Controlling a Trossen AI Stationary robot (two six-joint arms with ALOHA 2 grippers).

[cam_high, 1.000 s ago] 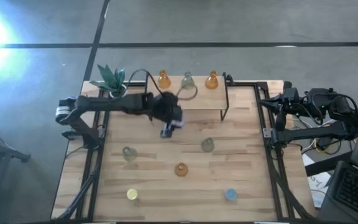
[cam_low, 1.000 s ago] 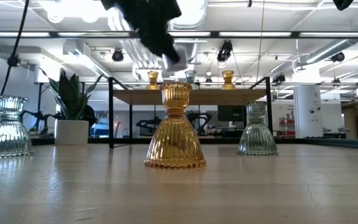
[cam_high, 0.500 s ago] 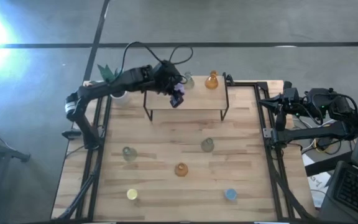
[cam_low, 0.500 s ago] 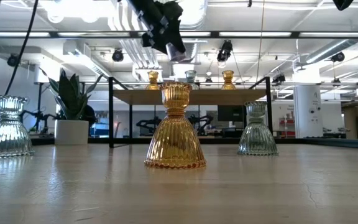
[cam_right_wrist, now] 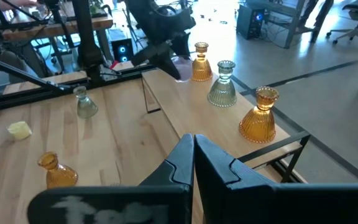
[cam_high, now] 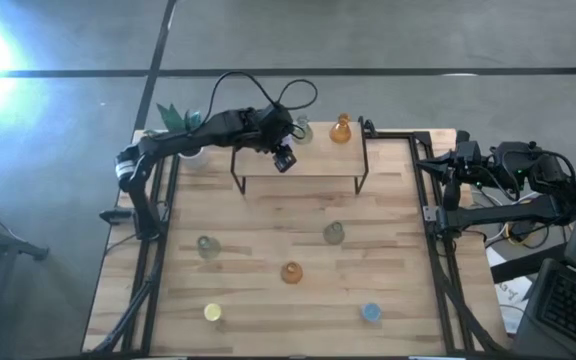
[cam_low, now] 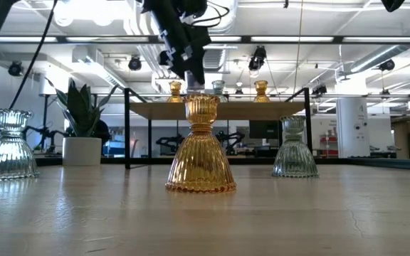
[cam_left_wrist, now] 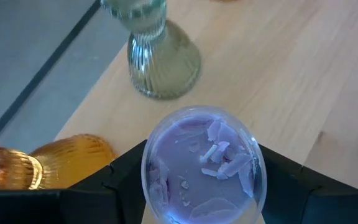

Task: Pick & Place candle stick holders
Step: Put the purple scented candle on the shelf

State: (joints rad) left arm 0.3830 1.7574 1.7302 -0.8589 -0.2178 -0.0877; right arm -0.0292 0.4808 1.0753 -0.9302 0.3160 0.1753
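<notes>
Fingers of the left gripper (cam_left_wrist: 201, 208) are clamping a purple candle in a clear cup above the raised wooden shelf (cam_high: 318, 160), beside a grey-green glass holder (cam_left_wrist: 156, 53) and an amber one (cam_left_wrist: 39, 165) (both standing there). The right gripper (cam_right_wrist: 193, 163), fingers pressed together, is waiting at the table's right edge.

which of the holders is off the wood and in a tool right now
None; the left tool grips a purple candle in a clear cup over the raised shelf; all the holders stand on the shelf or table.

text: none readable | labels: possibly too blurred to tell
</notes>
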